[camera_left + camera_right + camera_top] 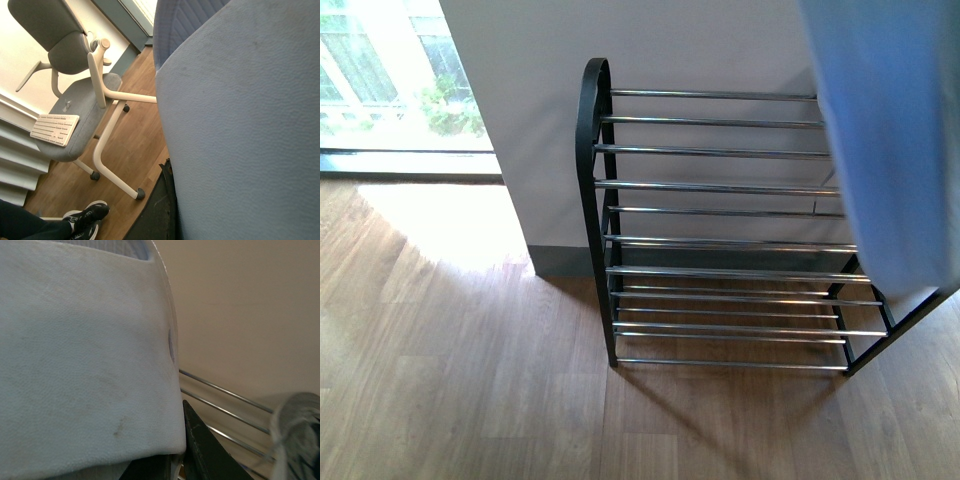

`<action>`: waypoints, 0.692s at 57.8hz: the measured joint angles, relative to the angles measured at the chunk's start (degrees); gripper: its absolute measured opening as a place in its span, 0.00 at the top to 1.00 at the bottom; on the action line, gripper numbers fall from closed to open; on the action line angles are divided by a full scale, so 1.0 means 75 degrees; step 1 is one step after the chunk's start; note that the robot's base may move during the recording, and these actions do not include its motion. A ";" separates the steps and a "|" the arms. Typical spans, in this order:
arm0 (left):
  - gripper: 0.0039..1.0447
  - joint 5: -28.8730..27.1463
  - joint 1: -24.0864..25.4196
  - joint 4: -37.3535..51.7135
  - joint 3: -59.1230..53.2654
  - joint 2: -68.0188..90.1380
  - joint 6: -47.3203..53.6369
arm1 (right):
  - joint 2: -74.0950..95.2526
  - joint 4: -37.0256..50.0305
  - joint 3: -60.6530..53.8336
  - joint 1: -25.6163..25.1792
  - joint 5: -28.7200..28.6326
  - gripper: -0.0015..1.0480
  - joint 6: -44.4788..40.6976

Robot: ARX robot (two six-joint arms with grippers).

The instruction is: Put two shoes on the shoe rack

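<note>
- A pale blue slide [890, 140] hangs high, close to the camera, over the right end of the shoe rack [720, 240].
- Each wrist view is filled by a slide; the grips themselves are partly hidden.
- It looks light, stiff, pebbled; pinching the strap seems safest.

Front cam: pale blue plastic slide [890, 140] blurred, cut off at 12 and 3 o'clock, covering the 3 o'clock end of the black-framed chrome-bar shoe rack [720, 240].

Left wrist cam: I can see only part of my left gripper. A blue-grey pebbled slide surface [240, 130] fills the 3 o'clock half and runs off three edges. Black sneaker and dark trouser leg [80, 220] cropped at 7 o'clock. Grey office chair [75, 100] cropped at 12.

Right wrist cam: whitish slide strap [85, 365] hides part of my right gripper's jaws. Blurred grey object [297, 430] at 4 o'clock, can't identify it.
</note>
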 joint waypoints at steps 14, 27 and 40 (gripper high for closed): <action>0.98 0.0000 0.0000 0.0000 0.0000 0.0000 -0.0003 | 0.2978 0.0283 0.2162 0.0472 0.0647 0.98 0.0259; 0.98 0.0000 0.0000 0.0000 0.0000 0.0000 0.0000 | 0.5479 -0.0571 0.4552 0.0513 0.1195 0.98 -0.0300; 0.98 0.0000 0.0000 0.0000 0.0000 0.0000 0.0000 | 0.7472 -0.2678 0.6732 0.0032 0.2314 0.98 -0.1046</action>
